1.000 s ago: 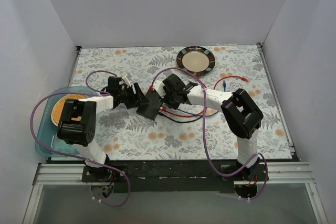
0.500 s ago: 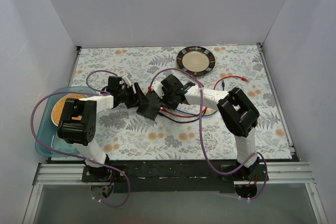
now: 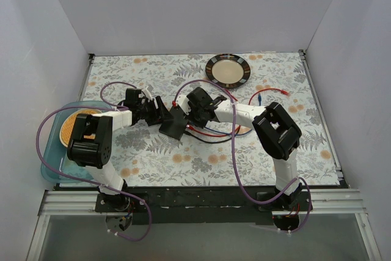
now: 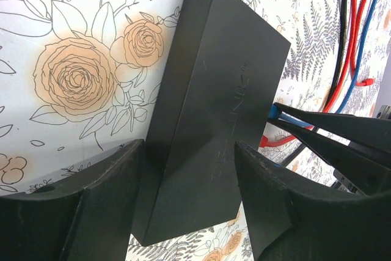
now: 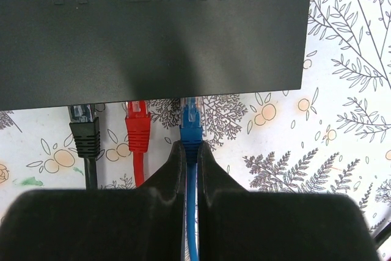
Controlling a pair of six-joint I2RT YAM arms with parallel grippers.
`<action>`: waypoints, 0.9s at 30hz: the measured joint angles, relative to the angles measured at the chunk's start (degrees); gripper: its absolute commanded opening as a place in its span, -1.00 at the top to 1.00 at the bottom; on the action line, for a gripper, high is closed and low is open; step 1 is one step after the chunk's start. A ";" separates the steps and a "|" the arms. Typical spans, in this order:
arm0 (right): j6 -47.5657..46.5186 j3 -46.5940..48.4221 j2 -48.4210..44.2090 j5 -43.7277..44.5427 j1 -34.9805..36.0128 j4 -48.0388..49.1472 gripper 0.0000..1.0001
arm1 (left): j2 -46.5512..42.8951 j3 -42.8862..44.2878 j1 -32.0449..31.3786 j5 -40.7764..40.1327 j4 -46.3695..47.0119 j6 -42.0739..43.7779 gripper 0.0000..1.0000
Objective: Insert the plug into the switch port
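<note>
The switch, a flat black TP-LINK box (image 3: 173, 123), lies on the floral cloth. My left gripper (image 3: 164, 114) is part open at its end; in the left wrist view its right finger is over the top face of the box (image 4: 214, 108). My right gripper (image 5: 190, 151) is shut on the blue plug (image 5: 192, 120). The plug's clear tip meets the port edge of the box (image 5: 159, 29), beside a red plug (image 5: 138, 128) and a black plug (image 5: 82, 131) standing at the same edge. The ports are hidden under that edge. In the top view my right gripper (image 3: 190, 114) is at the box's right side.
A dark-rimmed round plate (image 3: 228, 69) sits at the back. A teal tray (image 3: 49, 157) with an orange plate is at the left edge. Red, black and blue cables (image 3: 211, 134) trail right of the box. A loose red cable end and a blue one lie further right.
My right gripper has barely moved; it holds the blue plug at the box's port edge. My left gripper and the box have stayed in place.
</note>
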 measured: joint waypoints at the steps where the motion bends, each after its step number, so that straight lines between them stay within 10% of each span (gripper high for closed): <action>1: 0.02 0.00 0.00 0.02 0.00 0.00 0.97 | 0.00 0.02 0.00 0.02 0.00 0.02 -0.19; 27: 0.04 0.50 -0.57 4.11 1.03 0.02 0.97 | 0.79 0.52 0.11 0.33 0.24 0.39 -0.11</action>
